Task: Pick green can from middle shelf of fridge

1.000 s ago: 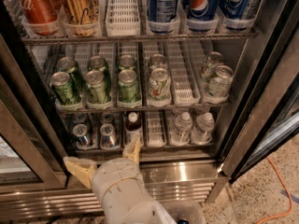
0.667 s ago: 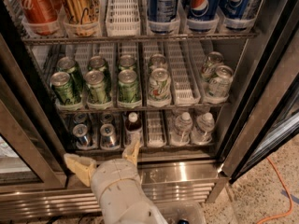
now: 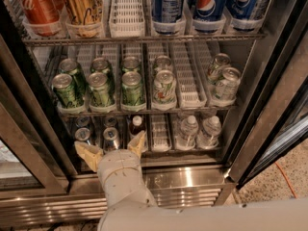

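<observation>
Three lanes of dark green cans line the middle shelf (image 3: 190, 100) of the open fridge (image 3: 192, 179); the front ones are at the left (image 3: 66, 90), middle (image 3: 99, 89) and right (image 3: 132, 88). A paler white-and-green can (image 3: 164, 86) stands to their right. My gripper (image 3: 111, 150) is low, in front of the bottom rack, below the green cans. Its two tan fingers (image 3: 88, 152) are spread apart and hold nothing.
The top rack holds red, gold (image 3: 83, 6) and blue Pepsi cans (image 3: 210, 4) and an empty white tray. Silver-white cans (image 3: 225, 83) sit at the middle shelf's right. The bottom rack holds small bottles (image 3: 187, 130) and silver cans. Dark door frames (image 3: 269, 88) flank the opening.
</observation>
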`<state>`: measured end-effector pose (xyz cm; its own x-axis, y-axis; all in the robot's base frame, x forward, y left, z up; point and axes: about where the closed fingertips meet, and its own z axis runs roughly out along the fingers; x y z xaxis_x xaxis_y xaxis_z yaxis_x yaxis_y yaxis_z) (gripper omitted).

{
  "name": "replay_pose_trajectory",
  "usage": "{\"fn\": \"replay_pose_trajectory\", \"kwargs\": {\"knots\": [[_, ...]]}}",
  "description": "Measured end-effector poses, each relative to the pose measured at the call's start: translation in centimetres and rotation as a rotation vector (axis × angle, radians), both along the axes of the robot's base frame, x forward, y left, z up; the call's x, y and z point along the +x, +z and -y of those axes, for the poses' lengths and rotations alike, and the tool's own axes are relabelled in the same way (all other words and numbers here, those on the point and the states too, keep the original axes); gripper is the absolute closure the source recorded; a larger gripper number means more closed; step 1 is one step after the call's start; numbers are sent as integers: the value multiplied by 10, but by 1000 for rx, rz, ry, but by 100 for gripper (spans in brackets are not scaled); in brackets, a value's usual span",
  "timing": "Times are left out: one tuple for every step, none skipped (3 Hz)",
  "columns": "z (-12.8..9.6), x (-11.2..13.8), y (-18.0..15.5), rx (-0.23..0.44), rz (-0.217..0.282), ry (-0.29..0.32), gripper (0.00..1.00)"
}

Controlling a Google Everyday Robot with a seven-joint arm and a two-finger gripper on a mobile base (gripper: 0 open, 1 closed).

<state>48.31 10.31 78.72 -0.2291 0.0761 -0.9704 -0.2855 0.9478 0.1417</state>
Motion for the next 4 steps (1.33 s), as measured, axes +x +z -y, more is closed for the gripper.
{"fn": "replay_pose_trajectory", "kwargs": {"knots": [[-1,20,-2,-27,42,-11,0],[2,29,5,-65,72,-25,0],[4,33,24,-94,101,-38,0],[5,38,32,-121,126,-44,0]]}}
